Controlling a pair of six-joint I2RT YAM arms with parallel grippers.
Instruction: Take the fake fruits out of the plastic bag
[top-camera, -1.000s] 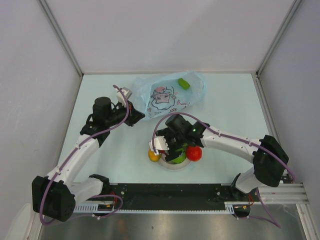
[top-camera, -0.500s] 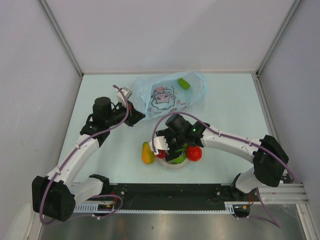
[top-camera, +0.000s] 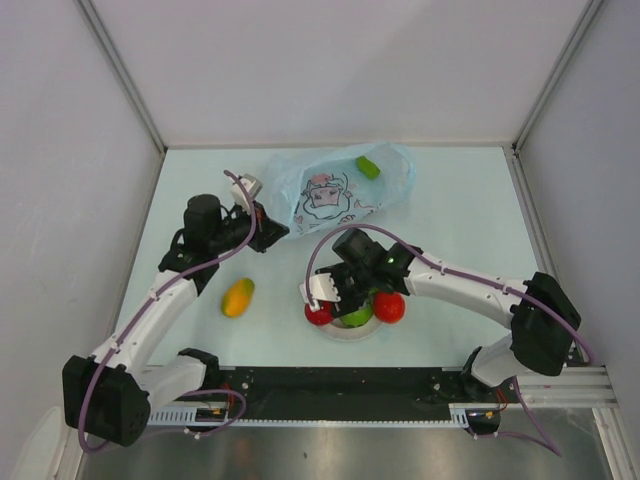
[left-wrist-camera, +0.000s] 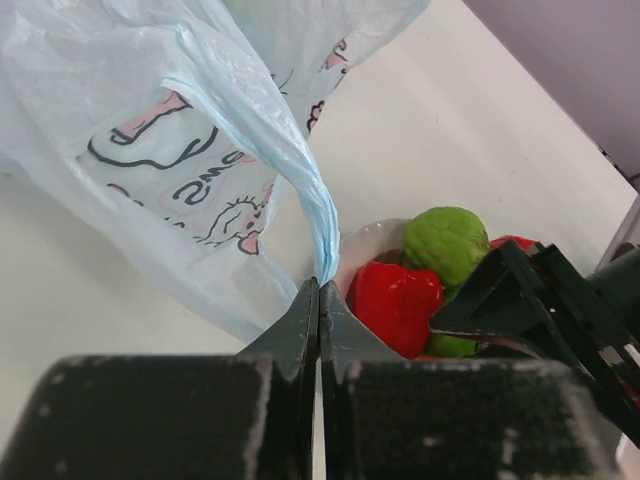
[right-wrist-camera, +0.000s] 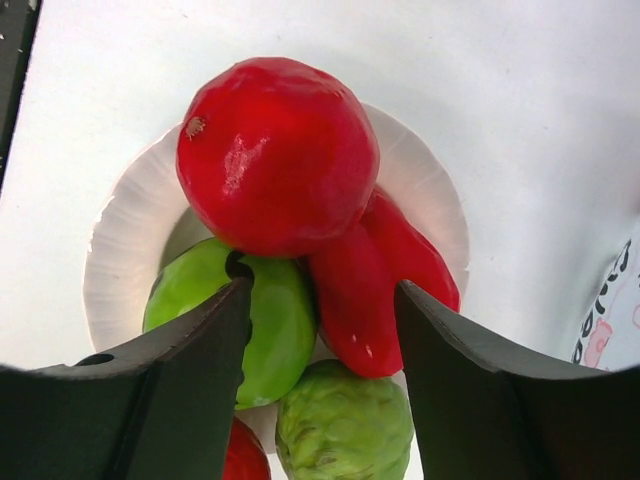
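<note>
The left hand (left-wrist-camera: 318, 300) is pinching the plastic bag (top-camera: 325, 190) at twelve o'clock while the right hand (right-wrist-camera: 320, 292) is hanging open and empty over the plate (right-wrist-camera: 118, 240) of fruits (right-wrist-camera: 275, 150) at six, so fetching the green fruit (top-camera: 367, 167) at the bag's one-o'clock side is probably coming next.

A lab test cell: plain grey walls (top-camera: 330, 60) box in a pale table (top-camera: 470, 220) with a metal rail (top-camera: 560, 381).
</note>
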